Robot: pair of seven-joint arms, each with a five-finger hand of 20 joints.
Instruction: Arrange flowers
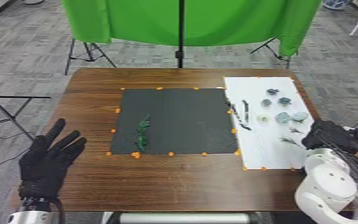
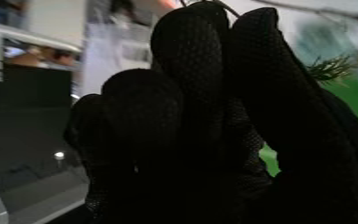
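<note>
The stems and blooms laid out on the white sheet (image 1: 255,161) look light enough that weight should hardly matter; bruising and snapping are the likelier troubles. The two dark twigs (image 1: 246,111), lying near the sheet's left side, seem stiff but brittle, best pinched near mid-length and lifted without bending. The pale green blooms (image 1: 283,118) toward the sheet's right side look soft and easily crushed, so a light hold from the sides, low down, would suit them better than pressure from above. The small dark flowers (image 1: 285,101) beyond them call for the same care. On the dark mat (image 1: 189,122), the leafy green stem (image 1: 143,132) lies lengthwise near the left edge; it is probably flexible, and its lower end should give the safest grip.

The robot's right hand (image 1: 328,136) is at the right edge of the white sheet, its arm coming in from the lower right. In the right wrist view a bristly green sprig (image 2: 333,68) shows beside this hand, but whether the hand grips it cannot be told. The left hand (image 1: 44,167) is spread wide and holds nothing, over the left side of the brown surface (image 1: 175,187), well apart from the stem.
</note>
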